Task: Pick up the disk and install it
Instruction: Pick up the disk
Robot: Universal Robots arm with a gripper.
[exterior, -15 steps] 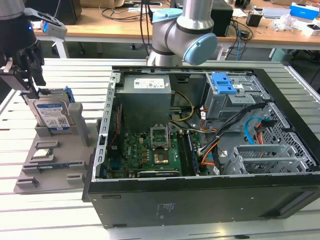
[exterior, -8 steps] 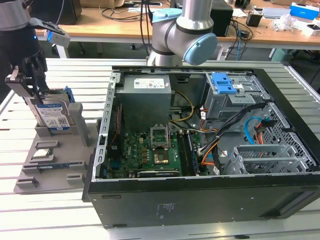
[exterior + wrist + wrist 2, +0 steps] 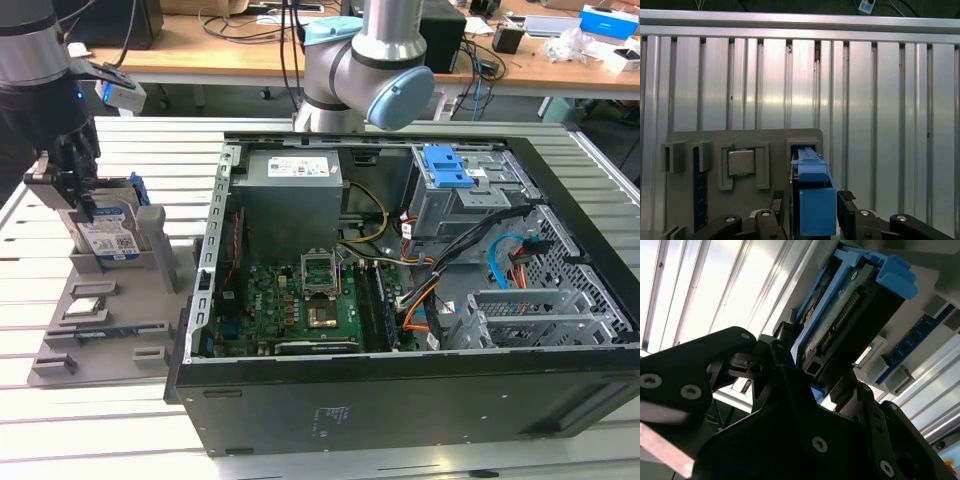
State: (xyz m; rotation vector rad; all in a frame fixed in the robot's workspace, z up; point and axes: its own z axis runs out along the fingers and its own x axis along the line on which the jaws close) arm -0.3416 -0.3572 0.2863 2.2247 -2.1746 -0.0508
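Note:
The disk (image 3: 108,236) stands on edge in a slot of the grey holder tray (image 3: 150,300) at the exterior view's left, its white-and-blue label facing out and its blue carrier frame around it. My gripper (image 3: 84,203) is down over its top, a black finger on each flat side. In the first wrist view the fingers (image 3: 781,210) stand open on both sides of the disk's (image 3: 816,200) blue frame. In the second wrist view the disk (image 3: 840,315) shows its connector edge between the fingers. The disk still sits in the slot.
An open computer case (image 3: 400,400) lies at the exterior view's right, with a motherboard (image 3: 300,300), loose cables and a blue-latched drive bay (image 3: 447,170) at its far corner. The holder tray also carries a small square silver chip (image 3: 741,161) and a blue strip (image 3: 700,185). The arm's base (image 3: 360,70) stands behind the case.

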